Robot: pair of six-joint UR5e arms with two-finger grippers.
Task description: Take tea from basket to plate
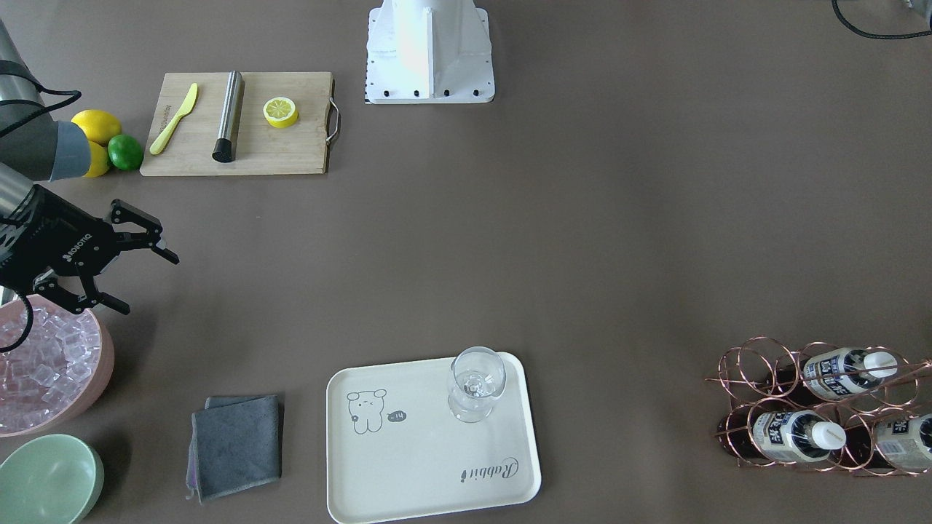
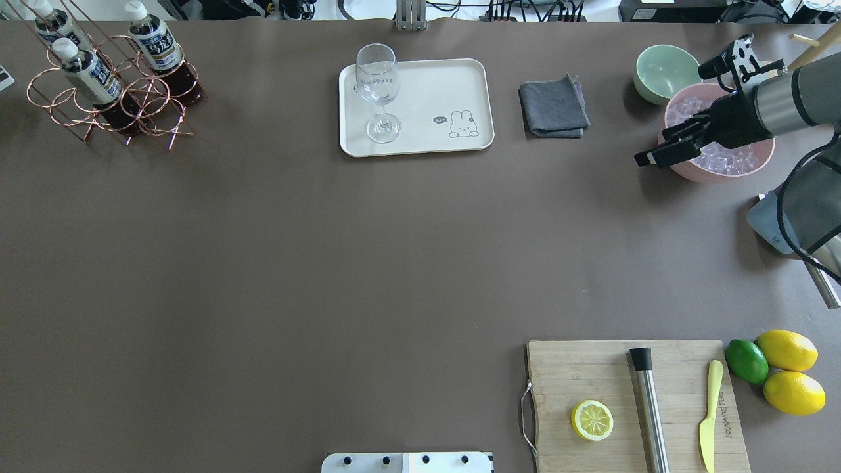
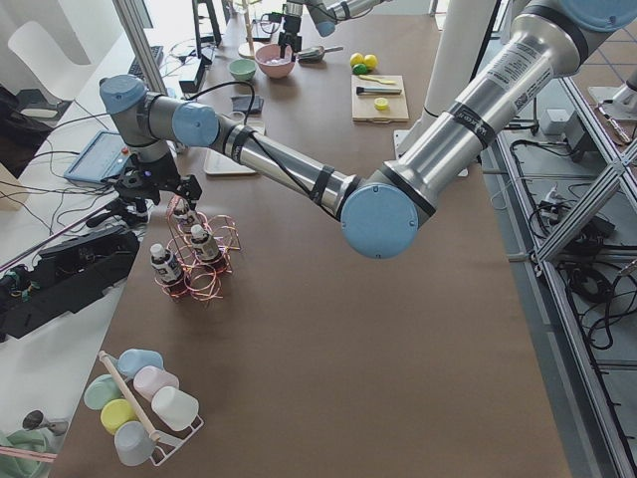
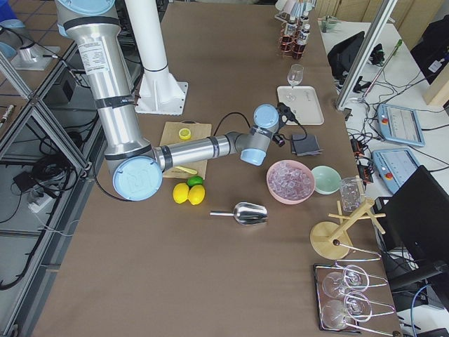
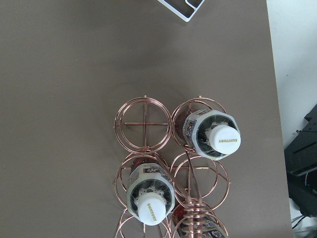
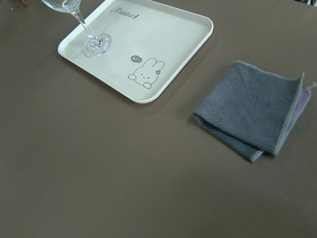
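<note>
Three tea bottles [image 1: 844,367] [image 1: 794,433] [image 1: 903,440] with white caps stand in the copper wire basket [image 1: 757,364] at the table's end on my left. The left wrist view looks straight down on two caps [image 5: 223,139] [image 5: 151,210] and an empty ring cell [image 5: 143,124]. My left gripper [image 3: 159,191] hangs over the basket; it is open. The cream plate [image 1: 408,466] holds only a wine glass [image 1: 475,382]. My right gripper [image 1: 145,280] is open and empty, beside the pink ice bowl, far from the basket.
A grey folded cloth [image 1: 237,444] lies beside the plate. A pink bowl of ice [image 1: 44,371] and a pale green bowl [image 1: 47,480] stand under and past my right arm. A cutting board [image 1: 240,124] carries a knife, a steel tube and half a lemon.
</note>
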